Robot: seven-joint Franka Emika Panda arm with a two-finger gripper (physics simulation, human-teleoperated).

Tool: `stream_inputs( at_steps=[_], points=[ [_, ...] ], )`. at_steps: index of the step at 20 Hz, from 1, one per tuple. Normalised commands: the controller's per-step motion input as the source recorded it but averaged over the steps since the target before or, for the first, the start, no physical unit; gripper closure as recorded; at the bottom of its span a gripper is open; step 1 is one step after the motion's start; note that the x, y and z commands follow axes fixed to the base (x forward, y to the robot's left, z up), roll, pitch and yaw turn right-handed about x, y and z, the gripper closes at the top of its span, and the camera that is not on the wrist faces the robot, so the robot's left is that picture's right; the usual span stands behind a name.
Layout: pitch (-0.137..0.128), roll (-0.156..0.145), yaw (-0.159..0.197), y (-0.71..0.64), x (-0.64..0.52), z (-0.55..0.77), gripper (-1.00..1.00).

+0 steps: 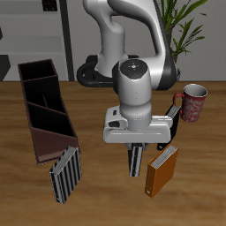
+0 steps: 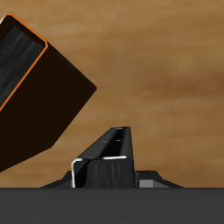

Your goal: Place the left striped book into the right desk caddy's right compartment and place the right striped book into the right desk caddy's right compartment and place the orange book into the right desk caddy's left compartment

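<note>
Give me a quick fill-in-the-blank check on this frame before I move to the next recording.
1. The held book in the end effector has a ______ cover.
2. The right desk caddy holds ______ books so far.
3. The book nearest the mug is the ______ one.
4. The right striped book stands outside the caddy, on the ______.

Missing words: striped; no; black; table.

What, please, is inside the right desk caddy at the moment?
The right desk caddy shows only black, empty sections; a striped book leans outside its near end. The section floors nearest that end are hidden.
</note>
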Motion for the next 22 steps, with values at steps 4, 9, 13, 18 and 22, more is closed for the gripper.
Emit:
stream_inputs(
  at_steps=[4,9,13,18,22],
  points=[
    [-0.047,-0.012,0.026,-0.08,-0.16,0.46,1.00],
    [-0.055,-0.016,0.030,-0.21,-0.30,0.69,1.00],
    [-0.060,0.005,0.058,-0.27,-0.44,0.70,1.00],
    [-0.032,0.019,0.058,-0.31,-0.56,0.58,1.00],
    [0.001,0.005,0.048,-0.32,-0.42,0.27,1.00]
  ],
)
